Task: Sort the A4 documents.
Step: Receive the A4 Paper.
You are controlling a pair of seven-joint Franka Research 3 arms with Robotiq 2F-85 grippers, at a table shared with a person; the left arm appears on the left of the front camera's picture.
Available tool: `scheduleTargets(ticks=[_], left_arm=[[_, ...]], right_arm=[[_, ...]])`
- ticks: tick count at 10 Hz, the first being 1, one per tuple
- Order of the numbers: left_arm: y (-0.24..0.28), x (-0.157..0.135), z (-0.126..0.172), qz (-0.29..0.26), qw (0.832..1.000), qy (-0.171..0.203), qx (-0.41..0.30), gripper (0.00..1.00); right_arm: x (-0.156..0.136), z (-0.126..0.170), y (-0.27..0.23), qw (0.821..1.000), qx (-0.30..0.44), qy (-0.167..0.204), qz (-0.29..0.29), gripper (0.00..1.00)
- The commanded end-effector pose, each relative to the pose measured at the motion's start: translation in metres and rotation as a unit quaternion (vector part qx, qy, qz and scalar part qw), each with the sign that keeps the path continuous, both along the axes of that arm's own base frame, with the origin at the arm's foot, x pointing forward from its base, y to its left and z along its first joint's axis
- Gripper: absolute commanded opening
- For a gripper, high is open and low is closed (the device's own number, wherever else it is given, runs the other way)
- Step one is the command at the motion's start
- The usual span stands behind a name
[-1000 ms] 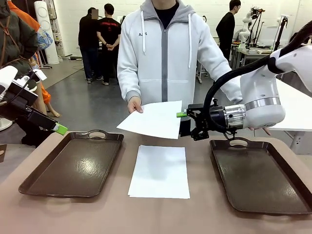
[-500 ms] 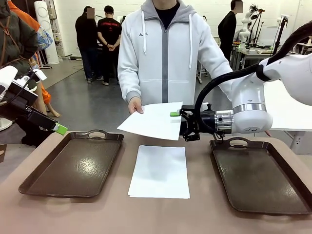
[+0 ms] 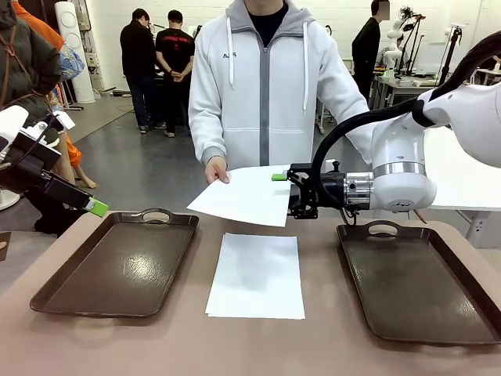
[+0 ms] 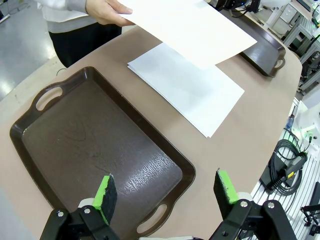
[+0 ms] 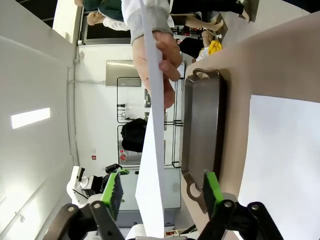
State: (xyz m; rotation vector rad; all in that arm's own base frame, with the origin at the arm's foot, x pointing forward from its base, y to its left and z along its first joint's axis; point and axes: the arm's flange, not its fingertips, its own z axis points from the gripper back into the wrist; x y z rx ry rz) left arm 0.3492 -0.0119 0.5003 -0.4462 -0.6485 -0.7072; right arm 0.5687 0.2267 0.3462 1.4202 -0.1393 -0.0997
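A small stack of white A4 documents point(image 3: 257, 276) lies flat on the table between two brown trays. A person's hand point(image 3: 216, 168) holds another sheet point(image 3: 243, 196) out above the table. My right gripper point(image 3: 286, 194) reaches in sideways from the right, and its open jaws straddle that sheet's right edge. In the right wrist view the held sheet point(image 5: 152, 150) stands edge-on between the green pads point(image 5: 114, 192), with a gap on each side. My left gripper point(image 4: 165, 187) hangs open and empty over the near end of the left tray point(image 4: 90, 145).
The left tray point(image 3: 117, 266) and the right tray point(image 3: 415, 290) both have nothing in them. The person stands at the far edge of the table, behind the middle. My left arm point(image 3: 31, 180) is raised off the table's left corner.
My right gripper has moved left and slightly up until its jaws sit over the edge of the held sheet. The left arm and the sheets on the table have not moved.
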Motion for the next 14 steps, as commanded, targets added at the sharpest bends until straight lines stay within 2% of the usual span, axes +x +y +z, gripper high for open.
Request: scheduleTargets(ticks=[1,2,3,4,5,6,7,8,9,10,11,14], left_arm=[[0.0017,0.0012,-0.0013,-0.007,1.0,-0.002,-0.008,1.0],[0.0017,0.0012,-0.0013,-0.007,1.0,-0.002,-0.008,1.0],[0.0017,0.0012,-0.0013,-0.007,1.0,-0.002,-0.008,1.0],[0.0017,0.0012,-0.0013,-0.007,1.0,-0.002,-0.008,1.0],[0.0017,0.0012,-0.0013,-0.007,1.0,-0.002,-0.008,1.0],[0.0017,0.0012,-0.0013,-0.007,1.0,-0.002,-0.008,1.0],[0.0017,0.0012,-0.0013,-0.007,1.0,-0.002,-0.008,1.0],[0.0017,0.0012,-0.0013,-0.007,1.0,-0.002,-0.008,1.0],[0.0017,0.0012,-0.0013,-0.007,1.0,-0.002,-0.008,1.0],[0.0017,0.0012,-0.0013,-0.007,1.0,-0.002,-0.008,1.0],[0.0017,0.0012,-0.0013,-0.007,1.0,-0.002,-0.008,1.0],[0.0017,0.0012,-0.0013,-0.007,1.0,-0.002,-0.008,1.0]], right_arm=[[-0.0024,-0.0005,-0.0001,1.0,-0.014,0.014,0.013,0.71],[-0.0022,-0.0006,-0.0008,1.0,-0.014,0.014,0.016,0.77],[-0.0016,0.0008,-0.0017,1.0,-0.015,0.011,0.017,0.54],[-0.0011,0.0016,-0.0027,1.0,-0.018,0.013,0.017,0.59],[-0.0008,0.0011,-0.0034,1.0,-0.017,0.016,0.017,0.36],[-0.001,0.001,-0.004,1.0,-0.017,0.018,0.018,0.41],[-0.0006,0.0013,-0.0047,1.0,-0.018,0.019,0.018,0.18],[-0.0003,0.0014,-0.0051,0.999,-0.018,0.02,0.018,0.24],[0.0003,0.0018,-0.0051,0.999,-0.02,0.02,0.019,0.0],[0.0006,0.0017,-0.0051,0.999,-0.021,0.02,0.02,0.06],[0.0013,0.0013,-0.006,0.999,-0.02,0.022,0.02,0.0],[0.0023,0.0022,-0.0071,0.999,-0.008,0.022,0.024,0.0]])
